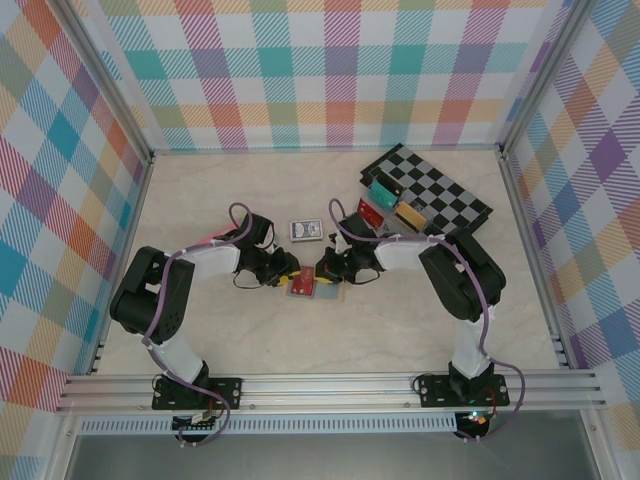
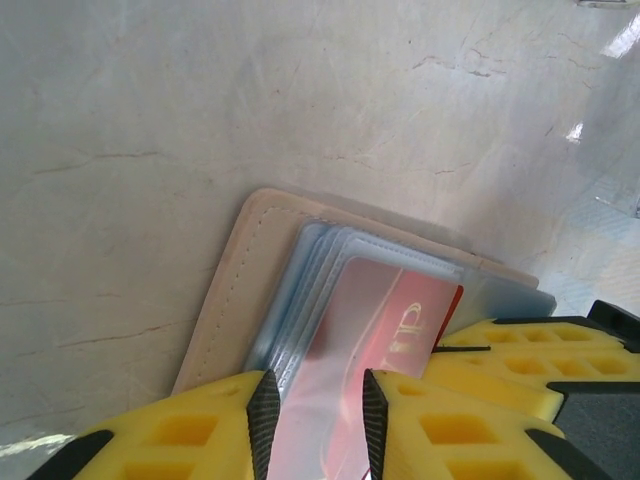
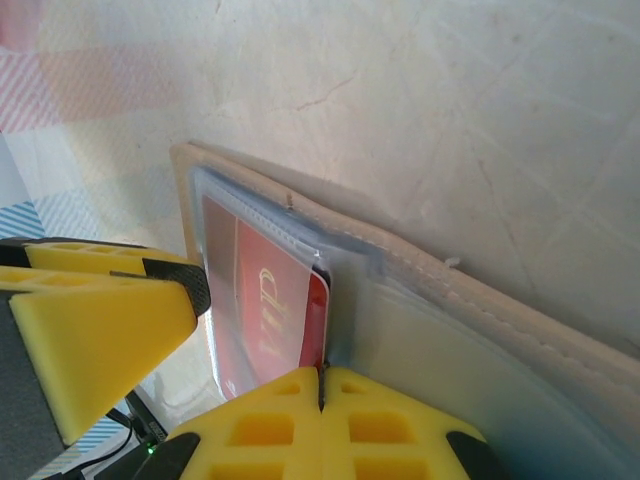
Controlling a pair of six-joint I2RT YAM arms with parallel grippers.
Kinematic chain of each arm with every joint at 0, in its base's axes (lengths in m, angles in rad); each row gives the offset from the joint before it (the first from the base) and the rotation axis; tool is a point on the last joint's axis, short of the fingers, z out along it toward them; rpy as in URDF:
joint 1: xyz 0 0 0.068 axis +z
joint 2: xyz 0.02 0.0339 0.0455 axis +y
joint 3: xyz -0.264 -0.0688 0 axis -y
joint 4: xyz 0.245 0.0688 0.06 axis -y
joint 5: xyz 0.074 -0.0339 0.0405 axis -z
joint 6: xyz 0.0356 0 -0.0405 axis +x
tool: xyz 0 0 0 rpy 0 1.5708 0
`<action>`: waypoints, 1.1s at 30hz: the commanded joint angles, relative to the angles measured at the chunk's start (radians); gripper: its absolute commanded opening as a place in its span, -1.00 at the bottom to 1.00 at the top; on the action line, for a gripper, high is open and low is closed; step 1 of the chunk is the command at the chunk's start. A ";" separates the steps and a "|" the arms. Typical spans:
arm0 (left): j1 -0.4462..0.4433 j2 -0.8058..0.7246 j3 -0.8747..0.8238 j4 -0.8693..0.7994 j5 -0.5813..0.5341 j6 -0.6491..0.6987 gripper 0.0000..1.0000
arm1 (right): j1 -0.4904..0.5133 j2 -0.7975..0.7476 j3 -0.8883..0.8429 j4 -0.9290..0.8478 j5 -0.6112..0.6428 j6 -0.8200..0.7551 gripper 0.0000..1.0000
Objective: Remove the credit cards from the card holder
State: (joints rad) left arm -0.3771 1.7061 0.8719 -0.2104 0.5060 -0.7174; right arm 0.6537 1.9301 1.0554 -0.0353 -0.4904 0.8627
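Open card holder lies mid-tabletop, between both grippers. Red credit card sits in its clear sleeve. Fingers of left gripper stand apart, straddling the card. Fingers of right gripper are pressed together at the sleeve edge.

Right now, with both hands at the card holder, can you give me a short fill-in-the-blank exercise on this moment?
1. The card showing in the card holder is ___.
2. The left hand has its fingers ___, with the card seen between them.
3. The right hand has its fingers ___ at the card holder's edge.
4. The checkerboard lies on the ___ side of the table.
Missing words: red; open; shut; right.
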 commanded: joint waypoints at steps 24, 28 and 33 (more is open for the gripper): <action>0.009 -0.082 0.007 -0.047 0.025 0.023 -0.65 | -0.022 0.025 0.021 -0.031 -0.063 -0.028 -0.70; 0.007 -0.059 0.008 -0.025 0.043 0.021 -0.69 | -0.019 0.036 0.032 -0.036 -0.073 -0.032 -0.68; 0.004 -0.015 0.012 0.000 0.065 0.015 -0.72 | -0.018 0.049 0.041 -0.039 -0.083 -0.036 -0.70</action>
State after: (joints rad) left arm -0.3763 1.6596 0.8669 -0.2268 0.5415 -0.7128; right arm 0.6319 1.9575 1.0737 -0.0540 -0.5446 0.8486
